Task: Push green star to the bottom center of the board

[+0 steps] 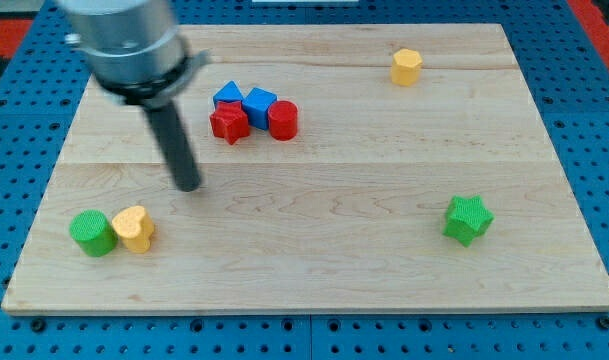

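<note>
Camera view: green star [468,219] low at right on board [384,170] — well apart from tip [188,186]. No gripper, nothing held — bare rod end between red-blue cluster [252,112] and green cylinder [92,233] touching yellow heart [134,228].

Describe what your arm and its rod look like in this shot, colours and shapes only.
My arm ends in a blurred grey metallic cylinder with a dark collar beneath it. From that collar hangs a straight dark rod, round in section and plain, down to my tip. No cables or markings can be made out.
</note>
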You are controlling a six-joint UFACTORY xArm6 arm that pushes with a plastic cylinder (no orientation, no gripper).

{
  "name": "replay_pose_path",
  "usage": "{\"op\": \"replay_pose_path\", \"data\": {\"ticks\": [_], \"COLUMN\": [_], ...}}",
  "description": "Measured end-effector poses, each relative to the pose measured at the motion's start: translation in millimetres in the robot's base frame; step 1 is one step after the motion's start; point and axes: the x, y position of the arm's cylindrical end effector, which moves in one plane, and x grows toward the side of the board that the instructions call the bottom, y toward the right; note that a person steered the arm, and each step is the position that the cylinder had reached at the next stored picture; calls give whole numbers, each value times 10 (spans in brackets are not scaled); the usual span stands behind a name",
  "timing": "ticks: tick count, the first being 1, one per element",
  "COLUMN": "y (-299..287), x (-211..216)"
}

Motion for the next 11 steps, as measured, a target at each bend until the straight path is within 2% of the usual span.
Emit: {"op": "replay_pose_path", "data": {"ticks": [3, 4, 5, 6, 8, 9, 11], "y": [2664, 3414, 3297, 2753, 2548, 1804, 1790], "x": [-246, 6, 322, 536, 1026, 1044, 660]}}
